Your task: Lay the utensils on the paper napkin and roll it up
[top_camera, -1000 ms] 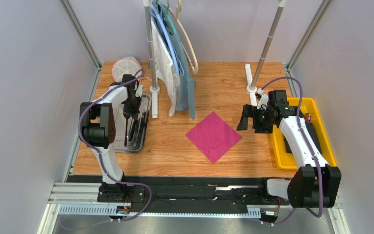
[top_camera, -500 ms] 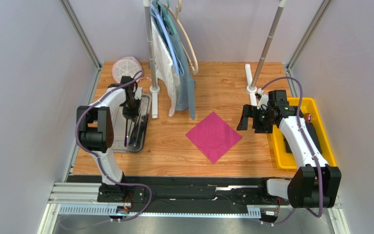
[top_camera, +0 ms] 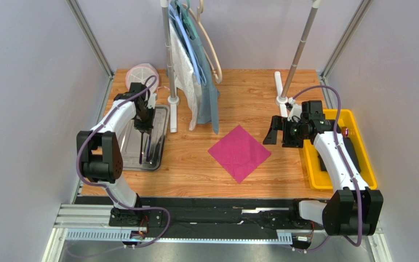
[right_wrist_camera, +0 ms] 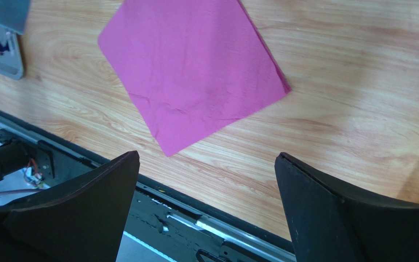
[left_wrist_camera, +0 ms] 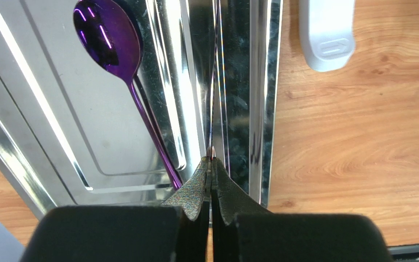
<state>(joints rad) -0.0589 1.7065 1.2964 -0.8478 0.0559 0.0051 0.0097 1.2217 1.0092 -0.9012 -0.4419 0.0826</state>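
progress: early (my read); first pick in hand, nothing delivered.
paper napkin (top_camera: 239,152): flat on the desk (top_camera: 250,93), mid-desk, turned like a diamond, bare and unrolled.
utensils (left_wrist_camera: 140,112): all at the left, in the metal tray (left_wrist_camera: 64,125), well apart from the napkin.
tray contents: spoon (left_wrist_camera: 99,27) lying flat, its handle running back under the left finger. A thin piece (left_wrist_camera: 215,82) shows edge-on along the tray's inner wall. The top view shows dark strokes there; exact count unclear.
left end effector (left_wrist_camera: 211,164): fingers pressed together, tips meeting on the near end of the thin piece. It looks clamped on it, since a flat piece would hardly stand on edge alone. Lifted or not: cannot tell.
right end effector (right_wrist_camera: 207,158): fingers wide apart, holding nothing, hanging just beside the napkin's right corner.
yellow bin (top_camera: 348,114): at the right edge of the desk, something dark inside, mostly hidden by the right arm; not identifiable.
left to do: carry each piece to the napkin, lay them together, then roll.
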